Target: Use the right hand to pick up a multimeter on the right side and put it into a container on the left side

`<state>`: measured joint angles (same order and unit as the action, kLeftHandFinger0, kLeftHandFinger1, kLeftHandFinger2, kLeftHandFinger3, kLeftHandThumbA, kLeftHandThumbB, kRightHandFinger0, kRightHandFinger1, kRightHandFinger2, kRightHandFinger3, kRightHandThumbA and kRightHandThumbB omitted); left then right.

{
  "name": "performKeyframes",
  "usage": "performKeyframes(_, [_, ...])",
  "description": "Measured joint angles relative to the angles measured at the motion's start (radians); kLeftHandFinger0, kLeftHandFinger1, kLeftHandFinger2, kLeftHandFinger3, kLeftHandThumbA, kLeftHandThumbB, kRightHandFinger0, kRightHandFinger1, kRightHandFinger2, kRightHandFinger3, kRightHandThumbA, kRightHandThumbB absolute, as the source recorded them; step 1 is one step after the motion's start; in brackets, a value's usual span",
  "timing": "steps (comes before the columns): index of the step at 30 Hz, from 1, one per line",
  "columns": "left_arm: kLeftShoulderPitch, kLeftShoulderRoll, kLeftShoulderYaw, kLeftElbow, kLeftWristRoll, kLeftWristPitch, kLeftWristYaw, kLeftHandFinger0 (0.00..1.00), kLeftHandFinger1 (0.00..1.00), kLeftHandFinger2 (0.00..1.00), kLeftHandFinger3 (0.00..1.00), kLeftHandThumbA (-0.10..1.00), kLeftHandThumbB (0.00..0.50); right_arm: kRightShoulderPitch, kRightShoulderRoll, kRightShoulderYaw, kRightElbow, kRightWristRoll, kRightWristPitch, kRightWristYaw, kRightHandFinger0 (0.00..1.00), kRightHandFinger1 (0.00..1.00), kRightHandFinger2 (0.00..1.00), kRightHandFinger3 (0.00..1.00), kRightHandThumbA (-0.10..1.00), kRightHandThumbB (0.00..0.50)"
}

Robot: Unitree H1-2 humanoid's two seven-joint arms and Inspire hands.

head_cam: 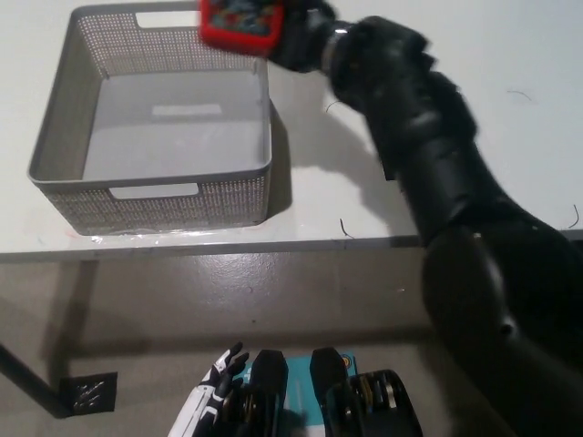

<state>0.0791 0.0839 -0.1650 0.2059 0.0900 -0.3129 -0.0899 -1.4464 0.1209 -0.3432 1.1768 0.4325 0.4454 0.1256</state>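
The right hand [296, 41] grips the red multimeter [241, 23], held up over the far right corner of the grey container [55, 127]. The container's floor lies down and left of it. The left hand [214, 387] rests low, fingers apart.

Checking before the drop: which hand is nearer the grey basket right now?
Right. The black right hand holds the red multimeter over the grey basket's far right corner. The white left hand hangs low, below the table edge, well short of it.
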Motion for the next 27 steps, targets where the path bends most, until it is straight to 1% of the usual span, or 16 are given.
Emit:
performKeyframes(1, [0.000, 0.000, 0.000, -0.002, 0.000, 0.000, -0.002, 1.00, 1.00, 1.00, 1.00, 1.00, 0.415, -0.018, 0.015, 0.017, 0.015, -0.010, -0.006, -0.003, 0.00, 0.32, 0.83, 0.94, -0.10, 0.165])
performKeyframes(2, [0.000, 0.000, -0.001, -0.002, 0.000, 0.000, -0.003, 1.00, 1.00, 1.00, 1.00, 1.00, 0.421, -0.026, 0.022, 0.027, 0.023, -0.016, -0.011, -0.004, 0.00, 0.32, 0.85, 1.00, -0.10, 0.171])
performKeyframes(5, [0.000, 0.001, -0.002, -0.004, 0.001, 0.000, -0.007, 1.00, 1.00, 1.00, 1.00, 1.00, 0.423, -0.050, 0.039, 0.069, 0.050, -0.039, -0.029, -0.005, 0.00, 0.38, 0.90, 1.00, -0.10, 0.193])
performKeyframes(6, [0.000, 0.001, -0.003, -0.004, 0.002, 0.000, -0.009, 1.00, 1.00, 1.00, 1.00, 1.00, 0.425, -0.055, 0.044, 0.112, 0.061, -0.061, -0.043, -0.005, 0.00, 0.38, 0.86, 0.94, -0.10, 0.193])
performKeyframes(7, [0.000, 0.001, -0.004, -0.004, 0.003, 0.000, -0.010, 1.00, 1.00, 1.00, 1.00, 1.00, 0.432, -0.058, 0.047, 0.143, 0.068, -0.078, -0.050, -0.005, 0.00, 0.35, 0.78, 0.68, -0.10, 0.231])
performKeyframes(8, [0.000, 0.001, -0.005, -0.004, 0.005, 0.001, -0.010, 1.00, 1.00, 1.00, 1.00, 1.00, 0.435, -0.057, 0.050, 0.190, 0.075, -0.103, -0.062, -0.005, 0.00, 0.38, 0.80, 0.62, -0.10, 0.242])
performKeyframes(10, [0.000, 0.000, -0.006, -0.004, 0.006, 0.003, -0.011, 1.00, 1.00, 1.00, 1.00, 1.00, 0.440, -0.048, 0.053, 0.284, 0.089, -0.154, -0.075, -0.010, 0.05, 0.44, 0.82, 0.63, -0.10, 0.225])
performKeyframes(13, [0.000, 0.001, -0.008, -0.004, 0.008, 0.004, -0.012, 1.00, 1.00, 1.00, 1.00, 1.00, 0.446, -0.028, 0.057, 0.399, 0.105, -0.216, -0.089, -0.025, 0.00, 0.47, 0.80, 0.73, -0.10, 0.167])
performKeyframes(17, [0.000, 0.002, -0.014, -0.007, 0.010, 0.005, -0.012, 1.00, 1.00, 1.00, 1.00, 1.00, 0.427, -0.002, 0.058, 0.526, 0.123, -0.303, -0.123, -0.062, 0.10, 0.68, 0.93, 0.79, -0.10, 0.142])
performKeyframes(18, [0.000, 0.004, -0.017, -0.010, 0.014, 0.005, -0.012, 1.00, 1.00, 1.00, 1.00, 1.00, 0.438, 0.002, 0.058, 0.555, 0.127, -0.327, -0.132, -0.077, 0.12, 0.70, 0.96, 0.80, -0.10, 0.141])
performKeyframes(21, [-0.003, 0.006, -0.022, -0.017, 0.018, 0.008, -0.016, 1.00, 1.00, 1.00, 1.00, 1.00, 0.447, 0.003, 0.056, 0.603, 0.136, -0.375, -0.162, -0.108, 0.11, 0.65, 0.93, 0.76, -0.10, 0.135])
performKeyframes(23, [-0.006, 0.007, -0.025, -0.021, 0.020, 0.009, -0.018, 1.00, 1.00, 1.00, 1.00, 1.00, 0.472, 0.003, 0.056, 0.619, 0.139, -0.396, -0.178, -0.125, 0.19, 0.67, 0.95, 0.77, -0.10, 0.163])
performKeyframes(24, [-0.007, 0.008, -0.026, -0.025, 0.020, 0.009, -0.019, 1.00, 1.00, 1.00, 1.00, 1.00, 0.481, 0.003, 0.055, 0.625, 0.140, -0.406, -0.187, -0.135, 0.36, 0.83, 1.00, 0.90, -0.10, 0.179])
performKeyframes(25, [-0.009, 0.008, -0.028, -0.031, 0.020, 0.011, -0.021, 1.00, 1.00, 1.00, 1.00, 1.00, 0.484, 0.003, 0.055, 0.633, 0.141, -0.421, -0.200, -0.148, 0.60, 0.99, 1.00, 0.99, 0.02, 0.232])
performKeyframes(26, [-0.011, 0.009, -0.030, -0.035, 0.020, 0.012, -0.024, 1.00, 1.00, 1.00, 1.00, 1.00, 0.485, 0.002, 0.055, 0.639, 0.142, -0.439, -0.212, -0.160, 0.67, 0.99, 1.00, 0.98, 0.13, 0.249])
performKeyframes(27, [-0.013, 0.009, -0.032, -0.035, 0.021, 0.012, -0.026, 1.00, 1.00, 1.00, 1.00, 1.00, 0.484, 0.002, 0.055, 0.642, 0.142, -0.449, -0.222, -0.171, 0.58, 0.88, 1.00, 1.00, 0.27, 0.282])
